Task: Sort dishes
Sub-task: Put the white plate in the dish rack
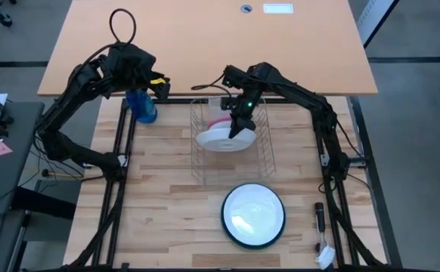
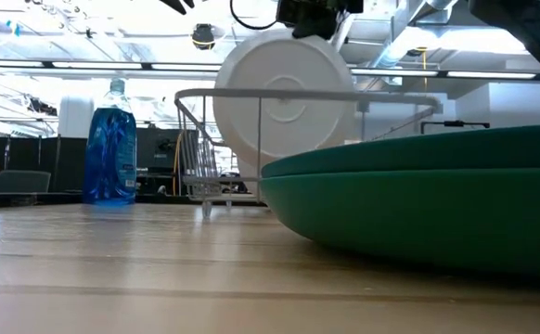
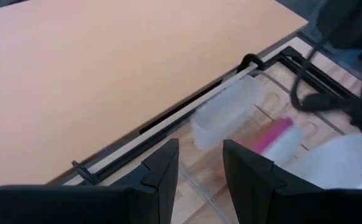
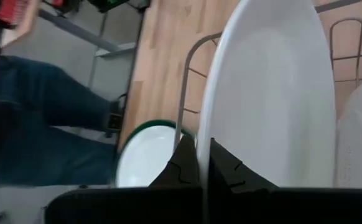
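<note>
A white plate (image 1: 221, 140) stands on edge inside the wire dish rack (image 1: 264, 155) at the table's middle, with my right gripper (image 1: 238, 128) shut on its top rim. The low view shows the plate (image 2: 284, 93) upright behind the rack's rim. Behind it in the rack stands a pink plate (image 1: 218, 122). A white plate with a dark green rim (image 1: 254, 214) lies flat on the table near the front edge; its green underside (image 2: 437, 199) fills the low view's right. My left gripper (image 3: 199, 171) is open and holds nothing, above the table's far left, by the blue bottle (image 1: 143, 106). My right gripper pinches the white plate's upper rim (image 4: 203, 146) between its two fingers, one finger (image 4: 184, 163) on each face. The fingers come from above, pointing down. The plate stands nearly upright within the rack; whether its lower edge rests on the wires I cannot tell.
A blue dish-soap bottle (image 2: 110, 148) stands at the far left beside the rack. A clear plastic holder (image 3: 224, 112) hangs at the rack's far end. A small dark-handled tool (image 1: 322, 234) lies at the near right. A person's legs (image 4: 44, 118) show beyond the table.
</note>
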Controlling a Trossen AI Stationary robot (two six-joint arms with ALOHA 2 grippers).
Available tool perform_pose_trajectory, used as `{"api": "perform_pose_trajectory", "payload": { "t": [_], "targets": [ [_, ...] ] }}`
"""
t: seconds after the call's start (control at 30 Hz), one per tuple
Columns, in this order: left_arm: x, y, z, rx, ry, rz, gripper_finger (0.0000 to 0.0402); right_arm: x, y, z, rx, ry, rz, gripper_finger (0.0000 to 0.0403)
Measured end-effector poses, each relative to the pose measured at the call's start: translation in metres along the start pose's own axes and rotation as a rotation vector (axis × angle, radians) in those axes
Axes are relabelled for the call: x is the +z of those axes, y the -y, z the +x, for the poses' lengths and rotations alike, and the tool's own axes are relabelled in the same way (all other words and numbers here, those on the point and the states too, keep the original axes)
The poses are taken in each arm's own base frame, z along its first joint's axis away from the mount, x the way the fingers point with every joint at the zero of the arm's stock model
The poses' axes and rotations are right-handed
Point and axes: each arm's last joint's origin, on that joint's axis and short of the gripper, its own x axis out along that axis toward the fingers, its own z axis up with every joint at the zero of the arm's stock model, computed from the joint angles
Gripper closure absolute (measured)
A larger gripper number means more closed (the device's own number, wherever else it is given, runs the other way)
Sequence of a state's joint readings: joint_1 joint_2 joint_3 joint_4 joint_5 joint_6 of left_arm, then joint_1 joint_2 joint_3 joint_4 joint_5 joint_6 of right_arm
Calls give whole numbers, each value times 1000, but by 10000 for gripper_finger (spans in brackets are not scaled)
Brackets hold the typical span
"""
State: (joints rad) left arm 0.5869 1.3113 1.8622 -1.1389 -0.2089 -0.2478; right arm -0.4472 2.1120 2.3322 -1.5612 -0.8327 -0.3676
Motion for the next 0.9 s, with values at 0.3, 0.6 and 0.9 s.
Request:
{"api": "perform_pose_trajectory", "payload": {
  "t": [0.3,0.6,0.9],
  "targets": [
    [-1,0,0,3,-12,3,283,2,-12,13,40,-31,29,403],
    [-3,-6,1,17,-50,15,283,2,-16,3,0,-13,58,403],
    [-6,-5,28,33,-167,51,283,2,-21,-3,41,18,108,403]
  ]
}}
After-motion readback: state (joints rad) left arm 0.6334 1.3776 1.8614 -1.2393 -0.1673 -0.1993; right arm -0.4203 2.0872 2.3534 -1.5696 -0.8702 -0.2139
